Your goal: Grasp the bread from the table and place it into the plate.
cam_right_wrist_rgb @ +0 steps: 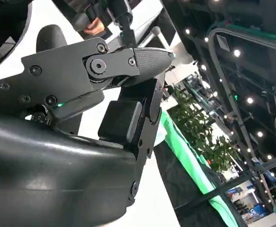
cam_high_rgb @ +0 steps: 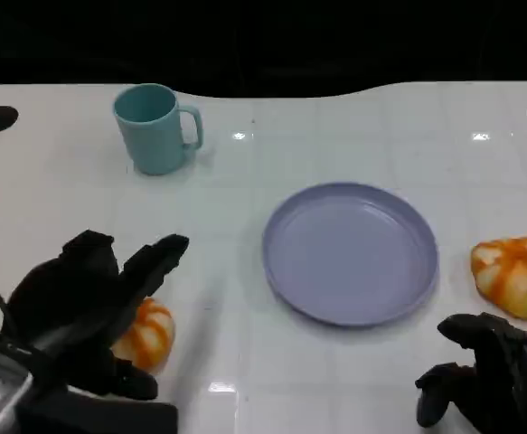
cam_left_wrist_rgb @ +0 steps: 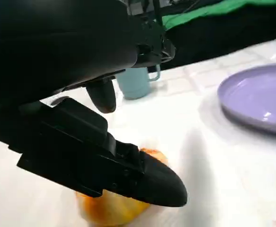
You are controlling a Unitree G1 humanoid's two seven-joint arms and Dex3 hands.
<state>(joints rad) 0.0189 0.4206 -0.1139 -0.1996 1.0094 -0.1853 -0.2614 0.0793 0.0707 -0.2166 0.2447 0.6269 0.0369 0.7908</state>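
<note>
**Bread under the left robot hand, plate bare**

Bread, a rounded orange-and-white bun, sits on the white counter directly beneath the left robot hand. Its shape is close to round, so no long axis can be made out; the striped top faces up. The black fingers reach over it and beyond it toward the far side of the counter. In the left wrist view one thick finger lies across the top of the bun; it seems to touch it, but the blur there leaves that uncertain, and whether the fingers are closed around the bread cannot be told.

A second orange-and-white bun rests just beyond the right robot hand, a little to its outer side, apart from it. That hand is held raised at the near edge with its fingers curled in and nothing visible in them.

Between the two hands and farther out lies the lavender plate, flat and holding nothing. Beyond the left robot hand, well apart from it, a teal mug stands upright with its handle turned toward the plate's side.
</note>
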